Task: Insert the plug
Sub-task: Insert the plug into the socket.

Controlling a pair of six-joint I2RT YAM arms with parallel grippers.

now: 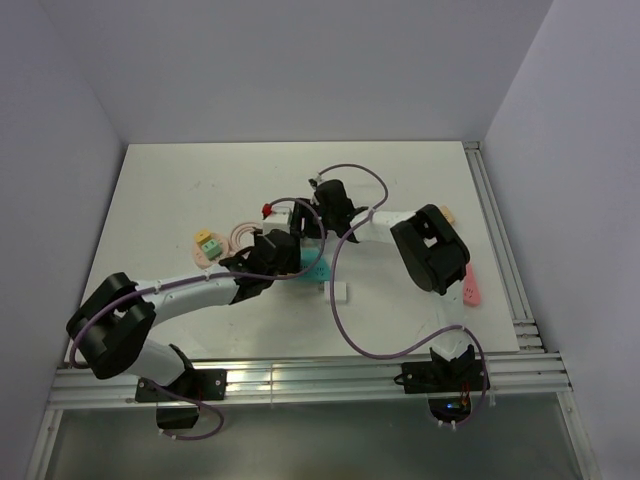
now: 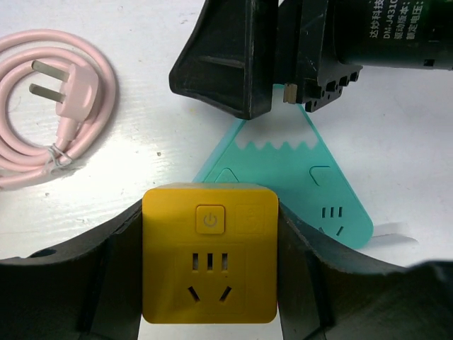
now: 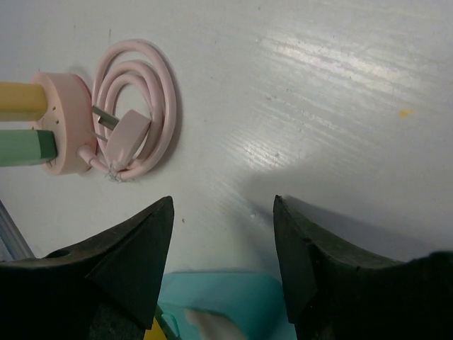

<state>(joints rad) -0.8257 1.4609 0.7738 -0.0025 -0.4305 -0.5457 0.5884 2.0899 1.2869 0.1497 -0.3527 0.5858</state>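
Observation:
The mint-green plug sits on a round pink base beside an orange-yellow piece, far left of both grippers. My left gripper is shut on a yellow socket cube, its socket face towards the wrist camera. The cube overlaps the near corner of a teal triangular socket strip. My right gripper is open and holds nothing. It hovers over the teal strip's far tip, and its black fingers show in the left wrist view.
A coiled pink cable with a two-pin plug lies between the pink base and the grippers. A white block lies near the teal strip. A pink piece rests at the table's right edge, by the rail.

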